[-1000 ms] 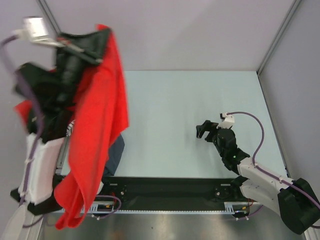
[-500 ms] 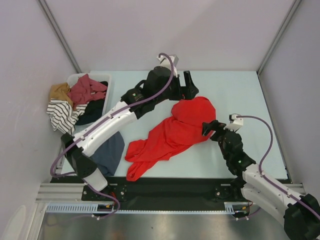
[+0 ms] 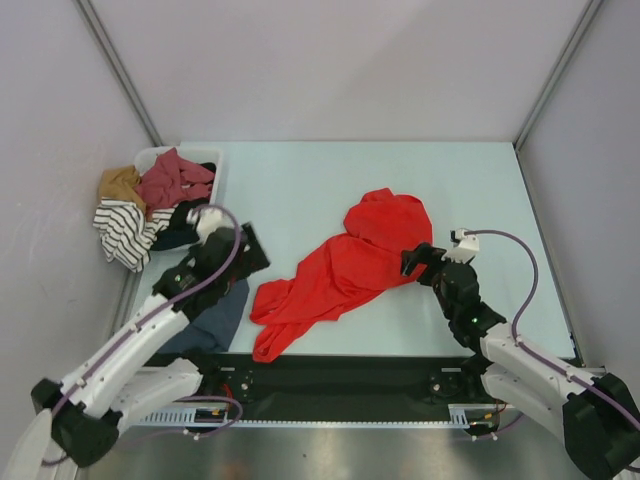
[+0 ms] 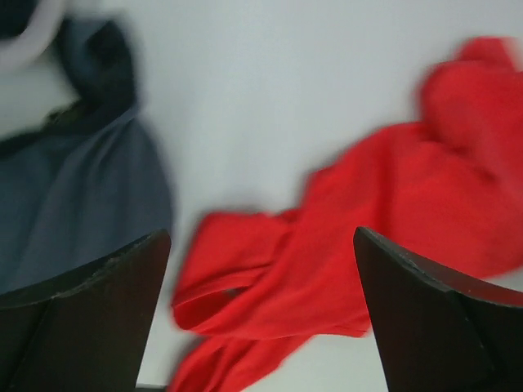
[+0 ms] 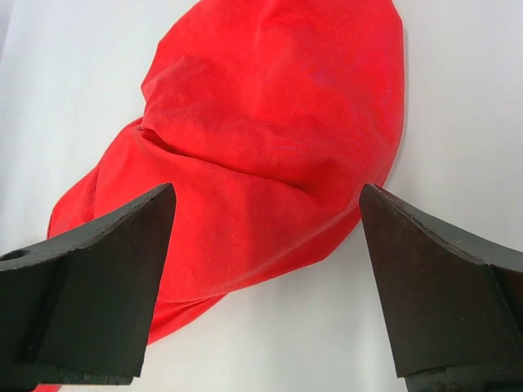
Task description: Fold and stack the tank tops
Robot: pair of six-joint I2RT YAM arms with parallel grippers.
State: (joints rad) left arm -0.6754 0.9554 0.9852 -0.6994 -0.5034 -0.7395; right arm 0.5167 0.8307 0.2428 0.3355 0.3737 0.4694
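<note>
Red tank top (image 3: pixel 345 265) lies crumpled mid-table. Right gripper (image 3: pixel 414 260) gapes empty at its right edge; left gripper (image 3: pixel 254 252), equally wide and empty, hangs by the navy tank top (image 3: pixel 215 315)

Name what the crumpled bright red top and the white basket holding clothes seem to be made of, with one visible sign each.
Crumpled bright red top: soft, thin cloth, matte; it lies in loose folds and creases without shine.
White basket: probably rigid plastic, smooth; its rim keeps a clean, rounded-corner edge, though little shows.
</note>
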